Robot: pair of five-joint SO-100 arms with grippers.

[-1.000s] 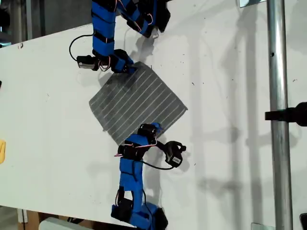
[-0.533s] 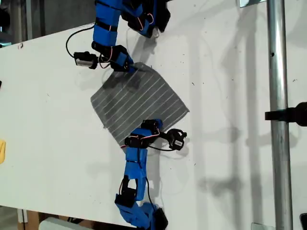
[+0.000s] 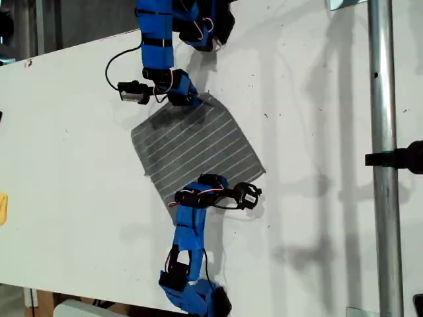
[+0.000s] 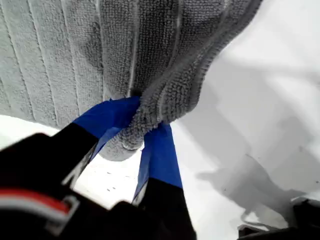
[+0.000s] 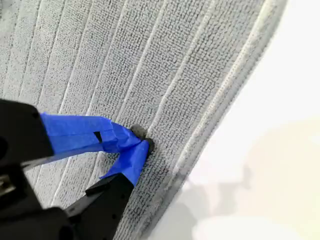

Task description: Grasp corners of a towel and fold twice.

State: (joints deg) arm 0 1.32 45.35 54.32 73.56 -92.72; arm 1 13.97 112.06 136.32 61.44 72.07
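While pinching the towel (image 3: 195,145): only the right hand, arms seemingly low.

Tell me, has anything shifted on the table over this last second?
The towel has slid toward the exterior view's right and turned slightly, both arms moving with it. My first gripper stays shut on a bunched corner, and my second gripper is shut on nothing over the cloth near its edge. The towel remains spread flat, not yet folded, and the table and metal pole are unchanged.
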